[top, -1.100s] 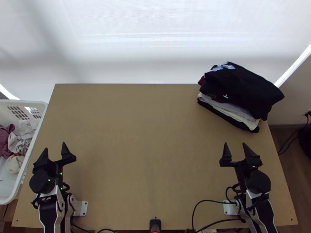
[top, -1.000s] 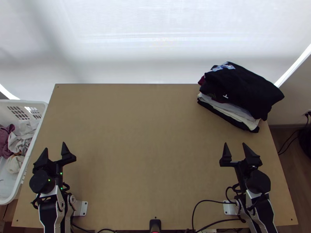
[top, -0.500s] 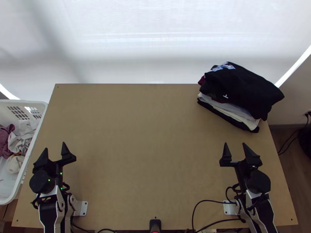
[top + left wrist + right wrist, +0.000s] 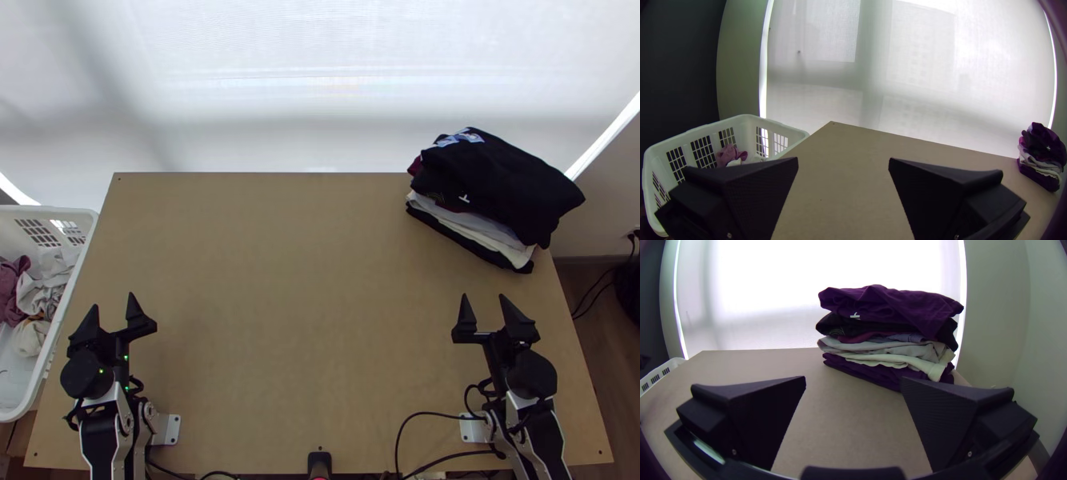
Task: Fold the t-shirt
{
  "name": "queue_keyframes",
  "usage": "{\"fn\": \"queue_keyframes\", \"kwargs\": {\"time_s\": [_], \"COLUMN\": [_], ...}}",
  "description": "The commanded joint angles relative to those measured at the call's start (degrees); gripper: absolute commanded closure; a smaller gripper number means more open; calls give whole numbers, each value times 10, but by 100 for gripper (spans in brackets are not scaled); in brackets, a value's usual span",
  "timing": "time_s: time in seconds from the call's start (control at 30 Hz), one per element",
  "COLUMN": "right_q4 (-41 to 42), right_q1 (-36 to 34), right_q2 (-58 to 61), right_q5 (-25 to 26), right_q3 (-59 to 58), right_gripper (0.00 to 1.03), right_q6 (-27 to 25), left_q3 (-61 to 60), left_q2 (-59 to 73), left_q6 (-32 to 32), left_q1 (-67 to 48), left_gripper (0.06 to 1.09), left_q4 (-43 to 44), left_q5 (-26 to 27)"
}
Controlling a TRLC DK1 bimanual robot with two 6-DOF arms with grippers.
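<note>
Currently, left gripper (image 4: 114, 301) and right gripper (image 4: 483, 295) spread wide, at near corners of tabletop (image 4: 304, 304); clothes stack (image 4: 500, 184) far right; white basket (image 4: 74, 213) beside left edge, crumpled laundry (image 4: 36, 296) inside.

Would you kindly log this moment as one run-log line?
left gripper: open, empty | right gripper: open, empty | garment stack: table's far right corner | laundry basket: beside table's left edge

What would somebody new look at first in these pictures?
Probably the tall pile of folded clothes at the table's far right corner, with a black one on top. Next, maybe the white basket of crumpled clothes beside the table's left edge. Then the two black robot hands, left and right, both open near the front corners.
</note>
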Motion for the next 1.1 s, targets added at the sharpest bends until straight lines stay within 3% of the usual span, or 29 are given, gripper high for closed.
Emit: {"fn": "queue_keyframes", "kwargs": {"time_s": [0.0, 0.63, 0.77, 0.9, 1.07], "right_q4": [1, 1, 1, 1, 1], "right_q1": [-2, -2, -2, -2, -2], "right_q2": [-1, -1, -1, -1, -1], "right_q5": [6, 6, 6, 6, 6], "right_q3": [-6, -6, -6, -6, -6], "right_gripper": [3, 4, 4, 4, 4], "right_q6": [7, 7, 7, 7, 7], "left_q3": [-23, -24, -23, 18, 143], "left_q2": [-3, -3, -3, -3, 78], "left_q6": [-4, -4, 83, 86, 93], "left_q1": [3, 2, 6, 99, 148], "left_gripper": [10, 10, 10, 10, 10], "left_q4": [-5, -5, 33, 62, 18], "left_q5": [-2, -1, -5, -9, -3]}}
